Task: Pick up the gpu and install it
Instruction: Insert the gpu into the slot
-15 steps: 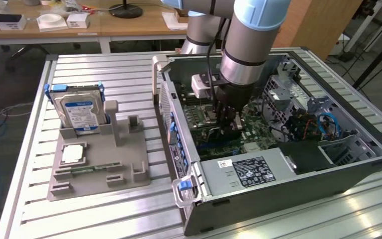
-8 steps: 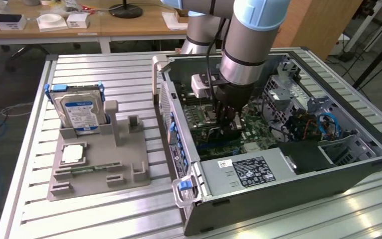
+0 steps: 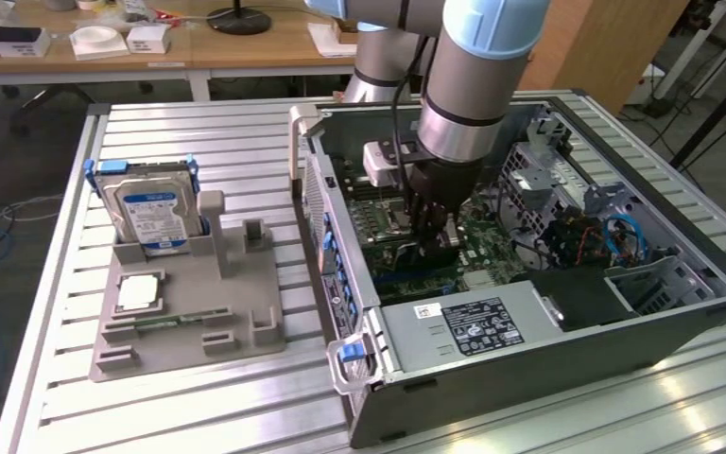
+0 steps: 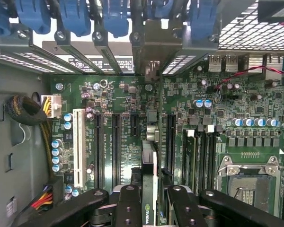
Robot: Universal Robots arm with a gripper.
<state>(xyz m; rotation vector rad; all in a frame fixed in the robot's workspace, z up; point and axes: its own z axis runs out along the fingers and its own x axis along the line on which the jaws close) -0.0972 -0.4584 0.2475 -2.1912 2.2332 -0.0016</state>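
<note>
My gripper (image 3: 431,238) reaches down into the open computer case (image 3: 665,326), just above the green motherboard (image 3: 495,260). In the wrist view the gripper (image 4: 150,191) is shut on the gpu (image 4: 148,163), a thin dark card seen edge-on between the two black fingers (image 4: 129,205). The card runs from the fingers toward its metal end bracket (image 4: 150,71) at the case's rear slot openings. It stands upright over the gap between the black expansion slots (image 4: 116,151) and the slot (image 4: 170,142) beside it. Whether its edge touches a slot is hidden.
A grey fixture (image 3: 186,312) on the slatted table holds a silver hard drive (image 3: 148,208) with blue rails, a processor chip (image 3: 139,293) and a green memory stick (image 3: 167,322). Inside the case sit the power supply (image 3: 476,326), drive cages (image 3: 546,175) and loose cables (image 3: 615,236).
</note>
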